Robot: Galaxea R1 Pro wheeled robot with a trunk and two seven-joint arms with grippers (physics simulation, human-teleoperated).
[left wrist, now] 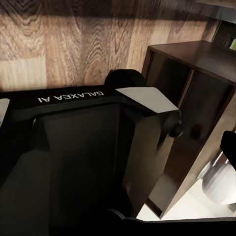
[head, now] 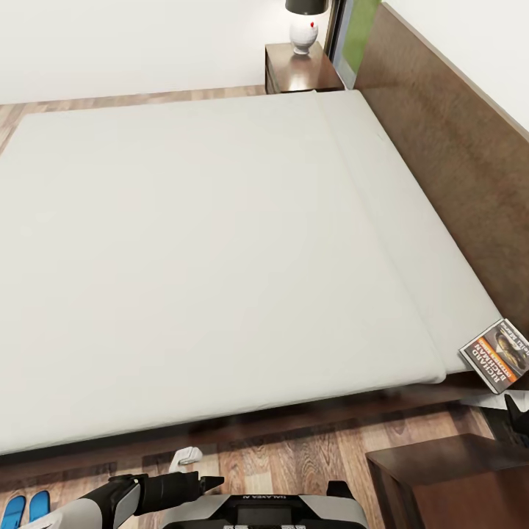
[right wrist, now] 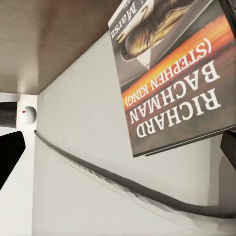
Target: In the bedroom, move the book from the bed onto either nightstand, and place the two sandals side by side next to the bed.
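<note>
A wide low bed with an off-white, smooth mattress (head: 213,257) fills most of the head view, backed by a dark brown wood-grain headboard (head: 455,139) along the right. Around it runs a grey-brown wood-plank floor (head: 294,459) under plain white walls. Past the far corner of the bed stands a low dark brown nightstand with a glossy top (head: 301,70), carrying a white round-bodied lamp with a dark shade (head: 303,26). A second dark brown nightstand (head: 448,477) sits near the bed's close corner, cut off by the frame edge.

The thin dark grey paperback book with an orange band and white "RICHARD BACHMAN" lettering (head: 497,354) is at the mattress's near right corner beside the headboard; the right wrist view shows it close up (right wrist: 177,83) over the mattress. The right hand's fingers barely show as dark shapes at the edges there, so whether it grips the book cannot be told.

Two small flat bright blue sandals (head: 26,508) lie side by side on the floor at lower left, partly cropped. The left hand (head: 209,483) hovers low over the floor, its dark fingers spread open.
</note>
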